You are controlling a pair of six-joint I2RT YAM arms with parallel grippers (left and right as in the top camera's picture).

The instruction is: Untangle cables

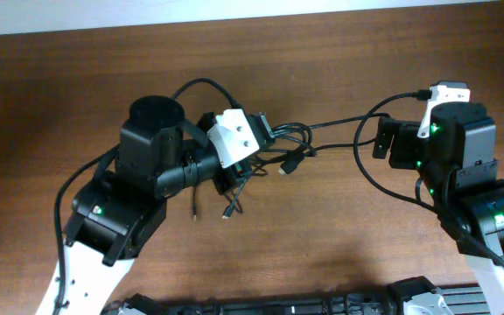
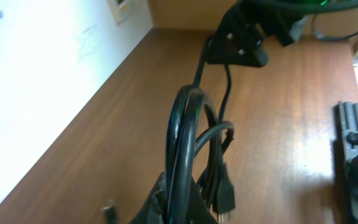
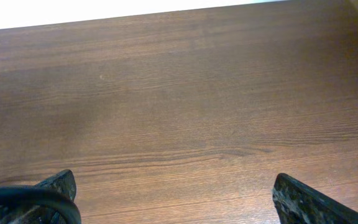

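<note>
Overhead: cables (image 1: 283, 144) hang bunched above the brown table (image 1: 322, 254), left of centre, just beside the left gripper (image 1: 233, 173). Two loose plug ends (image 1: 228, 210) hang or lie just below the bunch. Two strands run from the bunch rightward to the right gripper (image 1: 381, 138).

Left wrist view: left gripper (image 2: 173, 208) is closed on the bunch. Several loops of the cables (image 2: 185, 137) rise out of it, though the fingers themselves are mostly hidden by the cords, so the exact contact is unclear. Two cords lead up to the right gripper (image 2: 241, 43).

Right wrist view: right gripper (image 3: 173, 180) has its fingers (image 3: 55, 186) spread wide, clamping nothing. One black cord of the cables (image 3: 23, 196) rests across the finger on the picture's left. Bare wood shows between the fingers.
</note>
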